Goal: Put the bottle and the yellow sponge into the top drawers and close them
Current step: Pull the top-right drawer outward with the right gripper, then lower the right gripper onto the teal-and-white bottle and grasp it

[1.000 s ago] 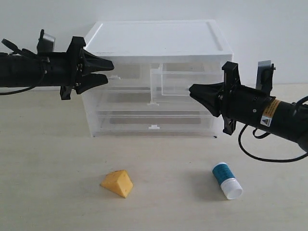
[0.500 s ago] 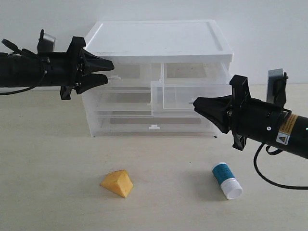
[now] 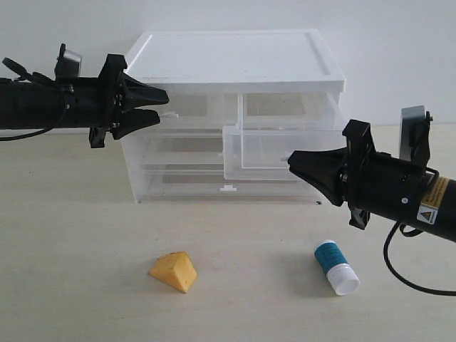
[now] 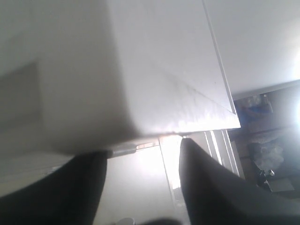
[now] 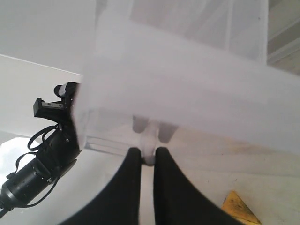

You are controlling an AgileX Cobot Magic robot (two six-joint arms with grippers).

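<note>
Right gripper clenched on the tab of right top drawer, drawer half out. Left gripper spread by left drawer, holding nothing. Bottle lying on table: rigid, slick, probably rolls, pinch across body. Sponge well apart: light, squashy, grip flat faces.

the left arm reaches in level from the left side, and the left gripper points toward the middle with its two jaws standing apart. the right arm comes in from the right, lower down, rising slightly toward its tip. the right gripper has its jaws pressed together into a narrow point
</note>
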